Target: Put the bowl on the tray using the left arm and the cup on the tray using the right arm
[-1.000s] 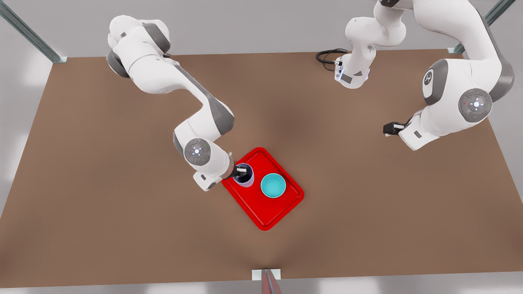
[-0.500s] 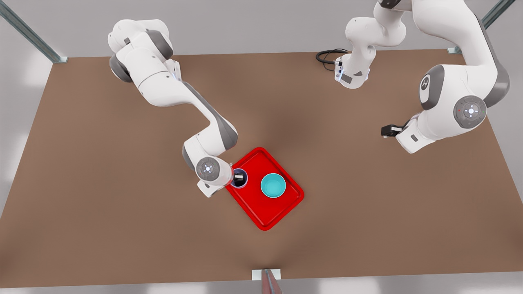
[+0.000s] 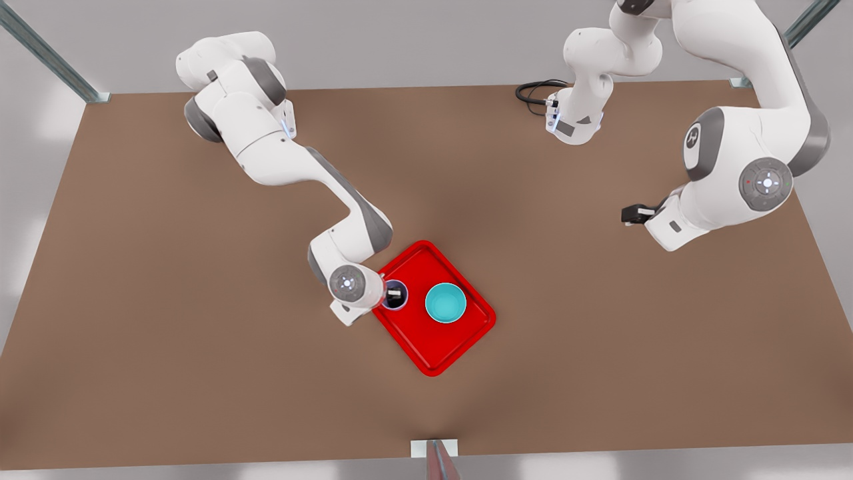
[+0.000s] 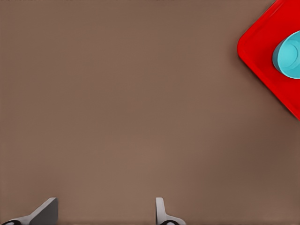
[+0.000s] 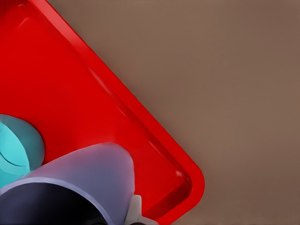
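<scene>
We see the right pincer (image 3: 394, 293) gripping the lavender tapered cup (image 3: 395, 294) over the flat red tray (image 3: 436, 353); left pincer (image 3: 632, 213) open, far off.

A brown table (image 3: 200, 333) with a black cable (image 3: 533, 93) coiled on it.

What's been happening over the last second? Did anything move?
The right gripper, with one finger inside the cup and shut on its wall, lowered it toward the tray, its arm swinging nearer the tray's edge. The left gripper, open and waiting over bare table at the front view's right, barely moved. The bowl and tray stayed put.
</scene>
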